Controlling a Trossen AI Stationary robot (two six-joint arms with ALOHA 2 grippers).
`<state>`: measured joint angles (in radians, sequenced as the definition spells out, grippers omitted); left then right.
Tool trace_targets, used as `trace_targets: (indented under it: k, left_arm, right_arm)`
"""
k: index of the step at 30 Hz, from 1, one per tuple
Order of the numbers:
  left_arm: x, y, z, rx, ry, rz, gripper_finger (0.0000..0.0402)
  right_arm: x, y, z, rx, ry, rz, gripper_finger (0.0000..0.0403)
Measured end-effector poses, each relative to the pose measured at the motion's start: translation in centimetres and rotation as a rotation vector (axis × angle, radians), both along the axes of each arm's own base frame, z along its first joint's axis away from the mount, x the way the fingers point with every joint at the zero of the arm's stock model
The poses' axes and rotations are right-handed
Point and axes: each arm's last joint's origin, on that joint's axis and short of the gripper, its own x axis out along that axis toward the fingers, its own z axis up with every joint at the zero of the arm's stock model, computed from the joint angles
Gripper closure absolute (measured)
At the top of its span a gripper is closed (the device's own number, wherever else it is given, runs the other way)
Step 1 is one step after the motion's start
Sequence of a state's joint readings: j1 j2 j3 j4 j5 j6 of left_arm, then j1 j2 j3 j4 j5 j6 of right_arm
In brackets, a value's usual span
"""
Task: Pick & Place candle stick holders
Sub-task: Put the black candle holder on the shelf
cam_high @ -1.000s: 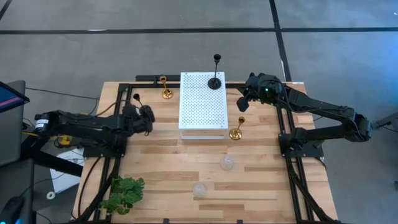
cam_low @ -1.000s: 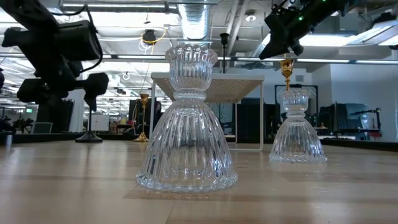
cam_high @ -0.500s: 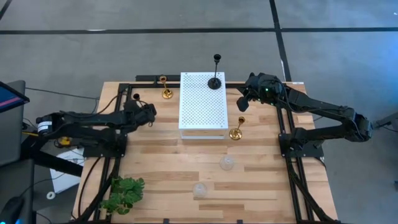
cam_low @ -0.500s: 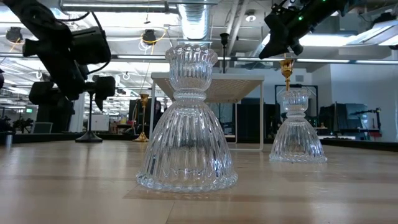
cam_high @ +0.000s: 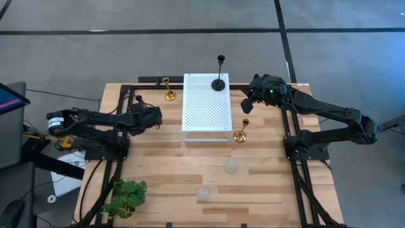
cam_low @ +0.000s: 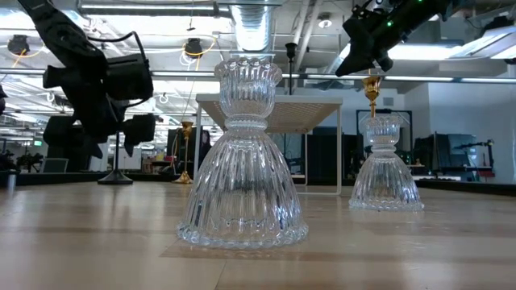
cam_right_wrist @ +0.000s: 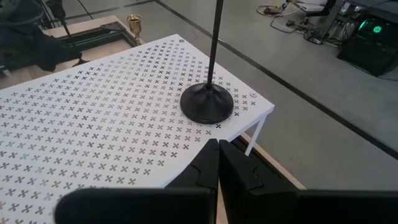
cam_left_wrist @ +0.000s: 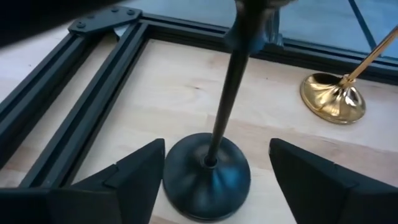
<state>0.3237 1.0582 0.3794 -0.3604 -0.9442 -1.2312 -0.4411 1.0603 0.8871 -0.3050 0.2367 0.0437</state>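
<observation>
A tall black holder (cam_left_wrist: 208,171) stands on its round base on the table at the left. My left gripper (cam_left_wrist: 216,149) is open and low, one finger on either side of that base, close to it. The second black holder (cam_high: 218,82) stands on the white perforated board (cam_high: 205,111). My right gripper (cam_high: 247,106) is shut and empty. It hangs over a gold holder (cam_high: 240,134) that stands by the board's right edge. The other gold holder (cam_high: 169,95) stands at the far left of the board. Two clear glass holders (cam_high: 231,166) (cam_high: 202,192) stand nearer the front.
A green leafy plant (cam_high: 125,197) lies at the front left corner. Black frame rails (cam_left_wrist: 81,118) run along the table's left and far sides, close to my left gripper. The low view has the glass holders (cam_low: 242,161) (cam_low: 385,169) in front.
My left gripper has gone down and toward the table's right, up to the black holder at the left, and now stands around its base. My right arm has kept still.
</observation>
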Motion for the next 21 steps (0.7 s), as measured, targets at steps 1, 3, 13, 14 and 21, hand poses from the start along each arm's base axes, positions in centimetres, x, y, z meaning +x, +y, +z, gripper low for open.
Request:
trace_targets:
  k: [1,3,13,14,21]
  left_arm:
    - [0.03,0.02,-0.07,0.002,0.006,0.002,0.0123]
    - [0.05,0.04,-0.12,0.007,0.011,0.006,0.0140]
    - [0.06,0.09,-0.02,0.035,0.012,0.021,0.0258]
    - [0.06,0.09,-0.02,0.036,0.012,0.021,0.0272]
    - [0.08,0.10,-0.01,0.036,0.009,0.021,0.0363]
  right_arm:
    - [0.00,0.00,0.00,0.000,0.000,0.000,0.0403]
    - [0.00,0.00,0.00,0.000,0.000,0.000,0.0403]
    - [0.00,0.00,0.00,0.001,-0.001,-0.001,0.0403]
    - [0.00,0.00,0.00,0.001,-0.001,-0.001,0.0403]
    - [0.00,0.00,0.00,0.001,-0.001,-0.001,0.0403]
